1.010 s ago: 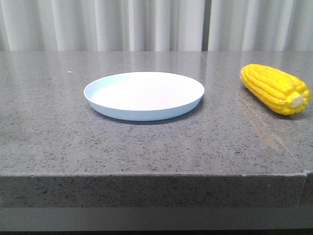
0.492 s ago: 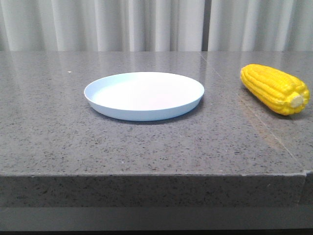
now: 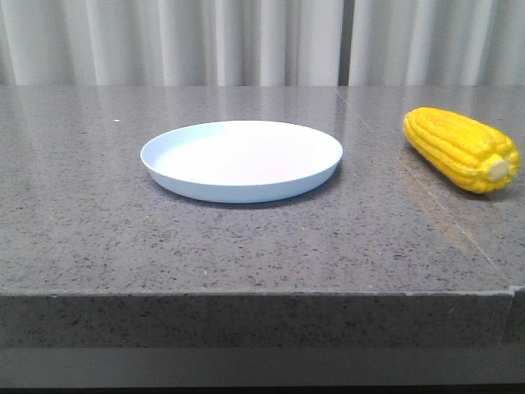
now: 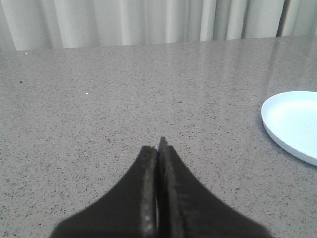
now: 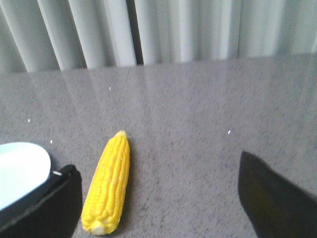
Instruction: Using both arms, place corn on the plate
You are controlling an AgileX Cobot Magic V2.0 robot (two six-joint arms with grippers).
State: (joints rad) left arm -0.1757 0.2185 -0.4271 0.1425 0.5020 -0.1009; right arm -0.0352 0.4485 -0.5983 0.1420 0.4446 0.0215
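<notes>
Plate (image 4: 292,124) cut off at frame edge, right gripper (image 5: 158,198) fingertips out of frame

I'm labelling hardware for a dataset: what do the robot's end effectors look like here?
Both are matte black. The left end effector has two fingers tapering to a fine point, with rough inner edges. Of the right end effector, only two broad dark fingers show at the frame edges. No cables or markings are visible.

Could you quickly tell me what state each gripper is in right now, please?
Left gripper: shut, fingers pressed together, holding nothing.
Right gripper: open, fingers wide apart, holding nothing; the corn lies on the table between them.
</notes>
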